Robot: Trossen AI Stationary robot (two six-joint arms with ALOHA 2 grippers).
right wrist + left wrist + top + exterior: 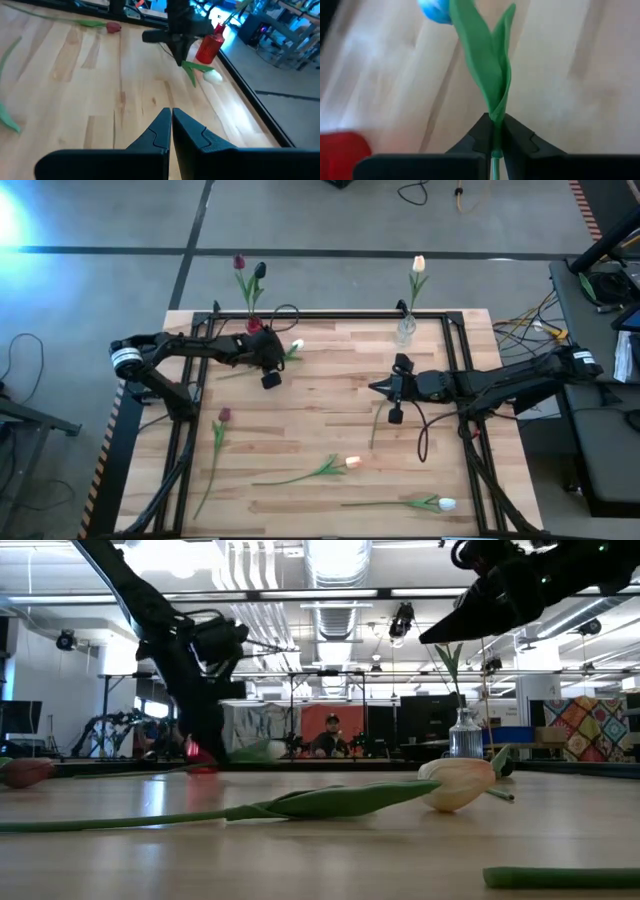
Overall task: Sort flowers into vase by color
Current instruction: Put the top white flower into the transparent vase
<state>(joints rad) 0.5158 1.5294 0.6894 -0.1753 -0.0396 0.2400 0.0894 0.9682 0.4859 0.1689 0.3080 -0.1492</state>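
Stems like these are thin, light and floppy, so judge your grip point before anything else. Your left gripper sits near the far-left corner of the counter, fingers pressed together on the green stem of a white tulip, just below where the leaves wrap the stem. The head lies low over the wood beside the red vase, which already carries two dark tulips.

Pinching high on the stem looks sound: the stalk is the stiffest part, while the leaves are soft and would fold or slide, and the head is easily crushed. Expect the stalk end to droop and swing when you lift, since its weight, small as it is, hangs well away from the fingers. A narrow stem may also rotate in the pinch.

By colour, this light flower probably belongs in the clear vase at the far edge, right of centre, where a cream tulip stands.

Your right gripper hovers over the middle of the counter, fingers pressed together on nothing. A maroon tulip, a peach tulip and another white tulip lie flat toward the near side.
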